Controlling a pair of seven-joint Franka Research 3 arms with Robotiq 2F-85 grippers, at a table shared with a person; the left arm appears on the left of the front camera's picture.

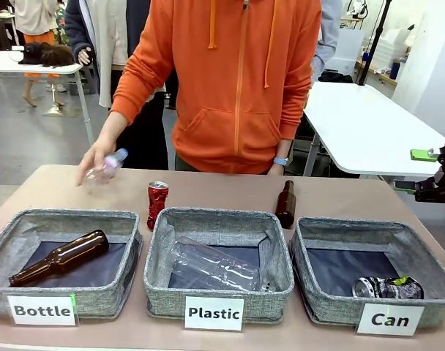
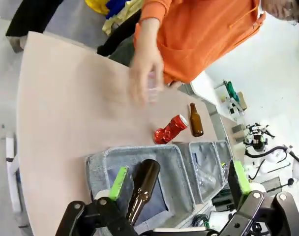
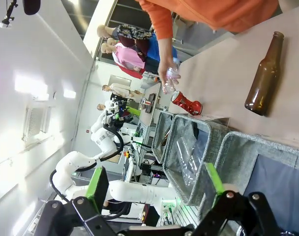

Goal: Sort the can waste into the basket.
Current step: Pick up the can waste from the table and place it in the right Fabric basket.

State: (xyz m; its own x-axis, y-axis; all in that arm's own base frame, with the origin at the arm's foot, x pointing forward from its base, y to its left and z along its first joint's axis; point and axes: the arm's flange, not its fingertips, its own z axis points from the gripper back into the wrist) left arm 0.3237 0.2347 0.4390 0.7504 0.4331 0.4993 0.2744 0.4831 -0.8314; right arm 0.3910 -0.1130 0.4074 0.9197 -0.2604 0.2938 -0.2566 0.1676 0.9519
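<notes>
The left hand point(image 2: 179, 179) hangs released above a brown glass bottle point(image 2: 142, 189); the dented red metal can point(image 2: 170, 130) stands on the table point(image 2: 66, 123) beyond its fingertips. The right hand point(image 3: 155, 182) is released; the crushed silver-and-dark can point(image 1: 387, 287) lies in the grey fabric "Can" basket point(image 1: 369, 227) ahead of it.

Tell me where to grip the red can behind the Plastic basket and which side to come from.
Grip the red can around its dented middle, coming down from above: it stands upright, and the Plastic basket close in front probably blocks a low approach from the robot's side.
</notes>
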